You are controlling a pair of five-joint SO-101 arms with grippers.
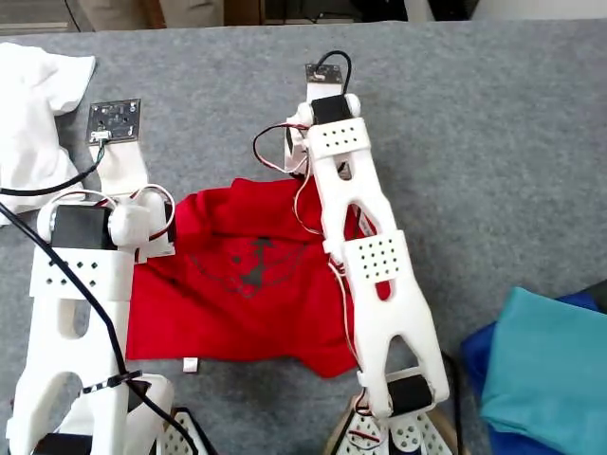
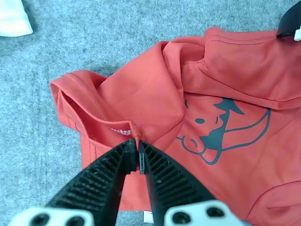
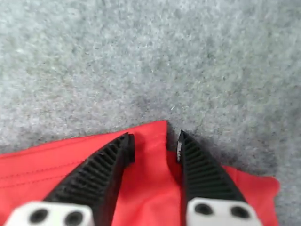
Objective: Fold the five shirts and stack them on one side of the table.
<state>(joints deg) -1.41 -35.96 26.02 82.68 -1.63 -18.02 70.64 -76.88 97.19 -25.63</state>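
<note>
Crumpled red printed shirt [image 1: 237, 303] at the middle of the grey felt table [image 1: 493, 142], left gripper [image 2: 137, 151] jaws pinched on a collar-side fold, right gripper [image 3: 154, 143] jaws apart, straddling a shirt corner

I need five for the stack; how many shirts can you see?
5: red shirt mid-table, white shirt at the far left edge, teal shirt on top of a blue and a black shirt at the near right edge. More may be hidden beneath.

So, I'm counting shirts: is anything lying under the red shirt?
Along the visible edges of the red shirt it lies straight on the grey table. Its own cloth covers the middle, so anything flat beneath cannot be seen.
</note>
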